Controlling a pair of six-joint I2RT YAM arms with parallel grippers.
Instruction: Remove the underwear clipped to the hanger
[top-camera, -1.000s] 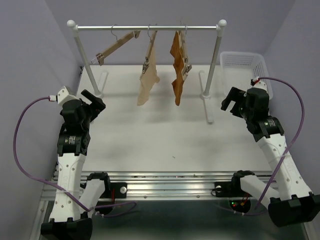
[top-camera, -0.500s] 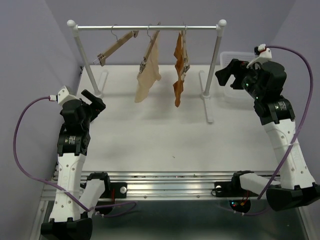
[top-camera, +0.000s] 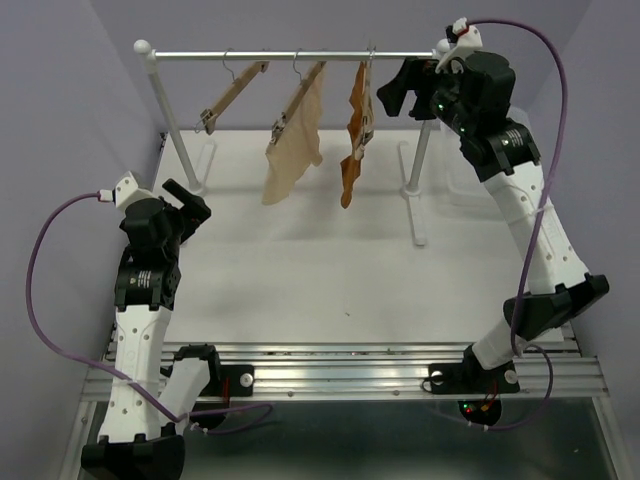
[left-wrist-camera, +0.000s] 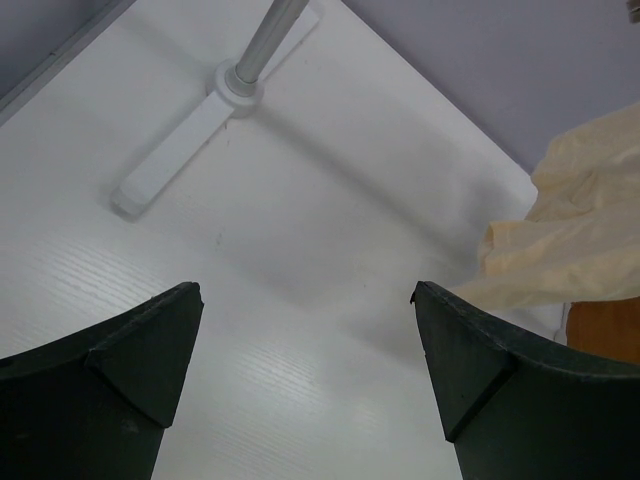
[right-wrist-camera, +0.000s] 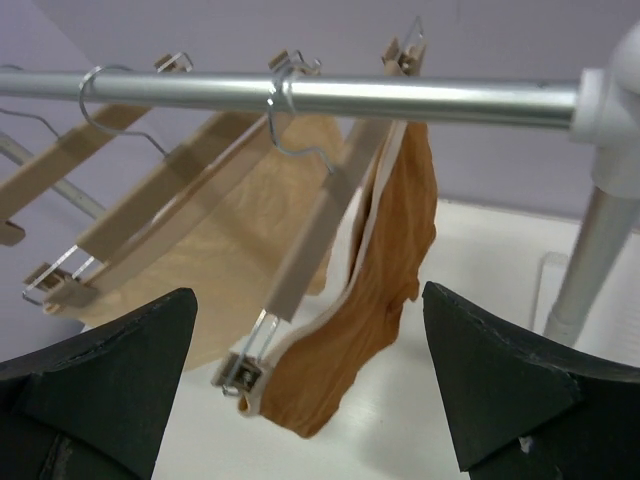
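1. Now the right tool (top-camera: 398, 88) has climbed from well above the worktop (top-camera: 300, 270) up to the rail (top-camera: 250, 56), spread and empty, just right of the rust-orange brief (top-camera: 352, 140).
2. Under the rail, that brief and the beige brief (top-camera: 292, 145) have swung leftward, both clipped to wooden hangers (right-wrist-camera: 310, 250).
3. The left tool (top-camera: 185, 200) stays spread, well below the rail.
4. Nothing is unclipped yet; the orange brief looks first.

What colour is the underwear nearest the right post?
Rust-orange underwear, best seen in right wrist view.
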